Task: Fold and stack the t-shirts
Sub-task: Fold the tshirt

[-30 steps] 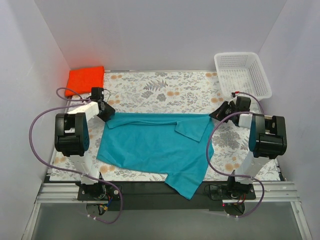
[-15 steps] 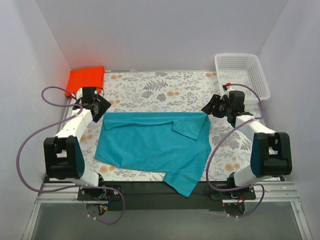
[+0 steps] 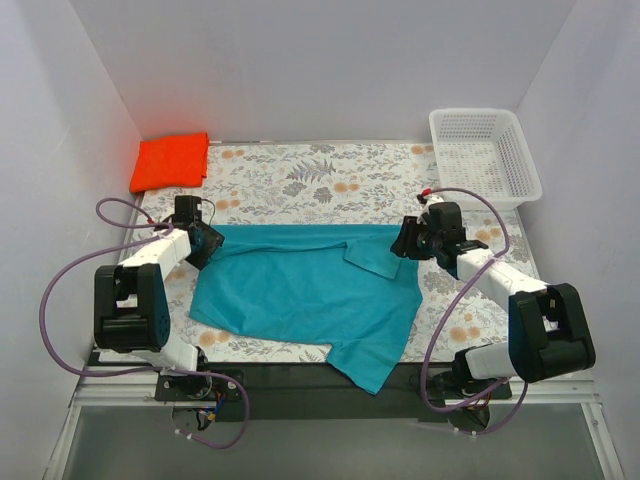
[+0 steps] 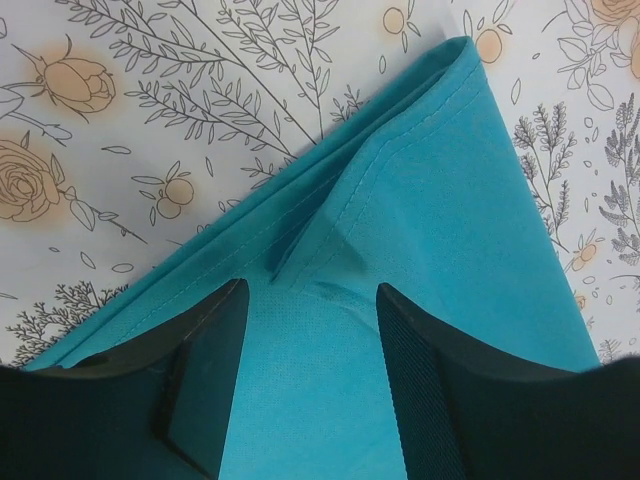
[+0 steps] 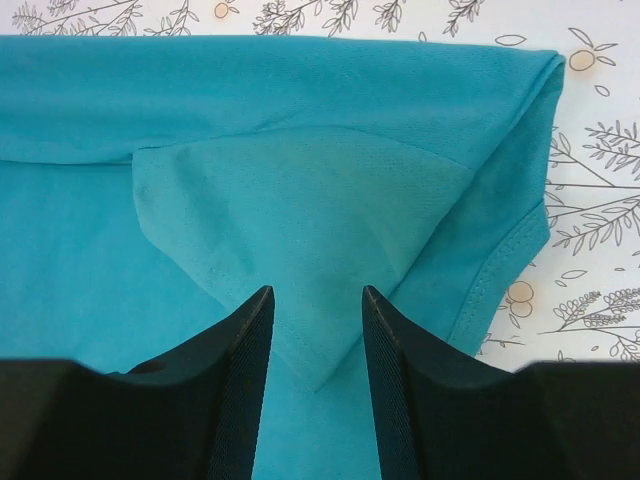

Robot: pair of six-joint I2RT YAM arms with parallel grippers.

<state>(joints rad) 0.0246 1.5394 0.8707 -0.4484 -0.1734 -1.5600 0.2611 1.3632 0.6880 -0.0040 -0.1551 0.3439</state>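
Teal blue cloth t-shirt (image 3: pixel 300 290) lay mid-fold; left gripper (image 3: pixel 205 243) at ten o'clock and right gripper (image 3: pixel 404 240) at two hovered half-open, empty; regrasping its corners seemed next.

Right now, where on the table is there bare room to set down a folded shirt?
Freest: the far strip of floral tablecloth between the orange-red t-shirt and the white mesh basket, beyond the teal t-shirt. Crowded: the middle, where the teal t-shirt spreads with the left end effector and right end effector at its far corners.
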